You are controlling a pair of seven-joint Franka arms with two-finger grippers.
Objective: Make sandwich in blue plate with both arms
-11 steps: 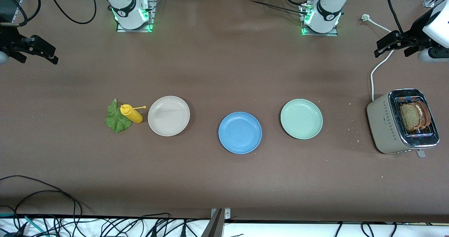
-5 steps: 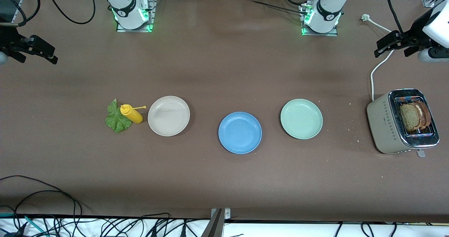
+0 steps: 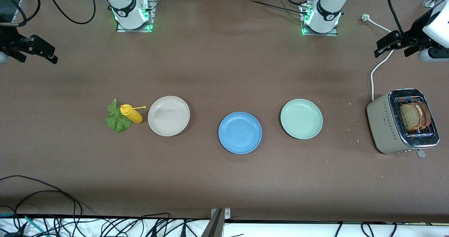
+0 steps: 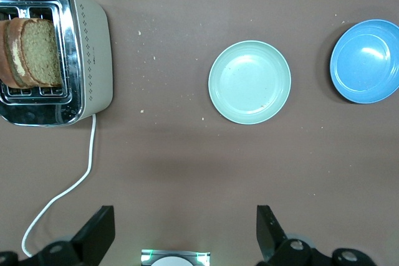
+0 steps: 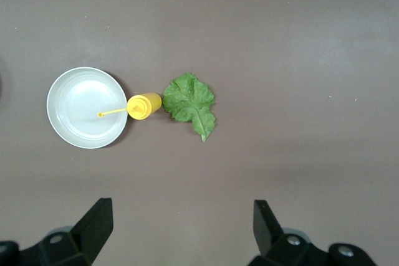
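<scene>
The blue plate lies empty mid-table, between two other plates; it also shows in the left wrist view. Two brown bread slices stand in the toaster's slots. A green lettuce leaf lies flat on the table toward the right arm's end. My left gripper hangs open and empty over the table by the toaster's cord. My right gripper hangs open and empty over bare table at the right arm's end.
A cream-white plate and a pale mint-green plate flank the blue one. A yellow squeeze bottle lies between lettuce and cream plate. The beige toaster sits at the left arm's end, with its white cord.
</scene>
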